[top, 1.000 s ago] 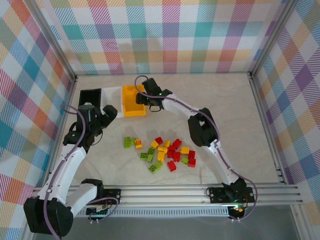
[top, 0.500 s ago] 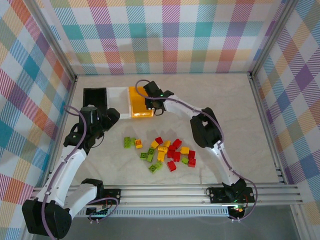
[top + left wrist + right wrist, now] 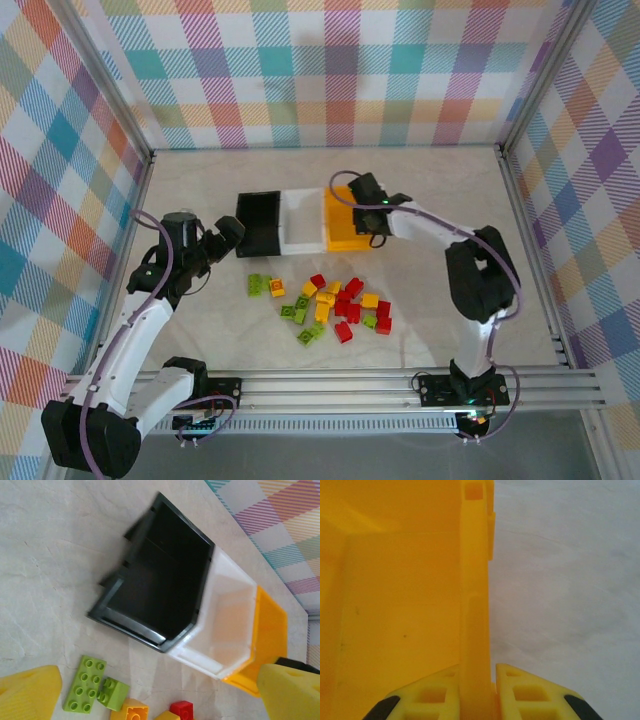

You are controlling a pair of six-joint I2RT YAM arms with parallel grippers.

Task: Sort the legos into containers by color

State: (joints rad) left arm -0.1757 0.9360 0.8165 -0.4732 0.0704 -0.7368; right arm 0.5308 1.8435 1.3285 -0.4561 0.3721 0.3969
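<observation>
**Spotter:** Top view, go!

**Me:** My right gripper (image 3: 369, 231) is clamped on the right wall of the orange-yellow bin (image 3: 340, 240). That bin stands in a touching row with the white bin (image 3: 300, 222) and the black bin (image 3: 258, 220). The legos (image 3: 325, 303) lie scattered on the tabletop (image 3: 450, 190), just in front of the row. My left gripper (image 3: 228, 238) gapes wide beside the black bin, holding nothing.

**Spotter:** Left wrist?

**Me:** The three bins side by side, with lime green bricks (image 3: 85, 685) low between my spread fingers (image 3: 27, 695).

**Spotter:** Right wrist?

**Me:** Both pads (image 3: 530, 696) pinch that yellow wall, pale tabletop to its right.
</observation>
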